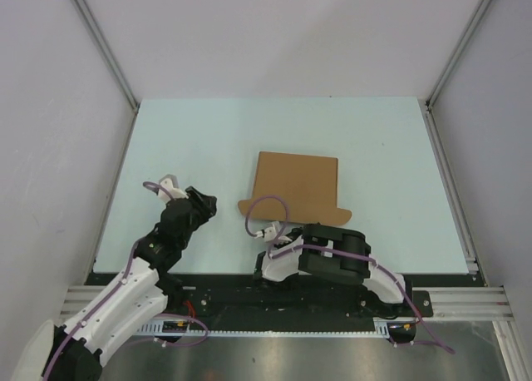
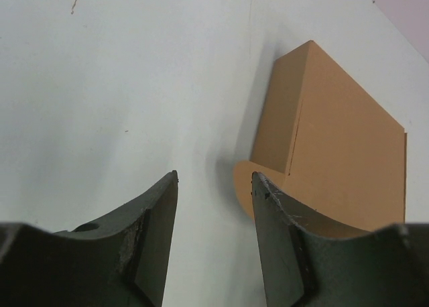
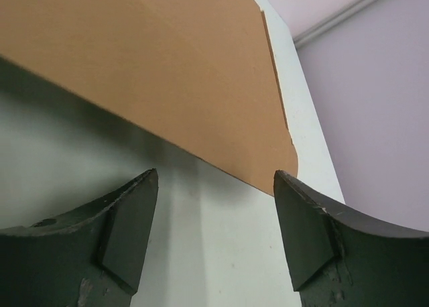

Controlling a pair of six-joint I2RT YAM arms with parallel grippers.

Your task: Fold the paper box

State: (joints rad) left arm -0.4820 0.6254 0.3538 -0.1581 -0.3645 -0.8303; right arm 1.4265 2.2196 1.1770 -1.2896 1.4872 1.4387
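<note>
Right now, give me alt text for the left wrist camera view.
A shallow brown cardboard box with a rounded flap lies on a pale table, right of centre. The left pincer, open and empty, frames the bottom edge with its two dark fingers.

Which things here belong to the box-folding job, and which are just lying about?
Job: paper box, left gripper, right gripper, both open.
Lying about: only fixtures, the table and enclosure walls.
</note>
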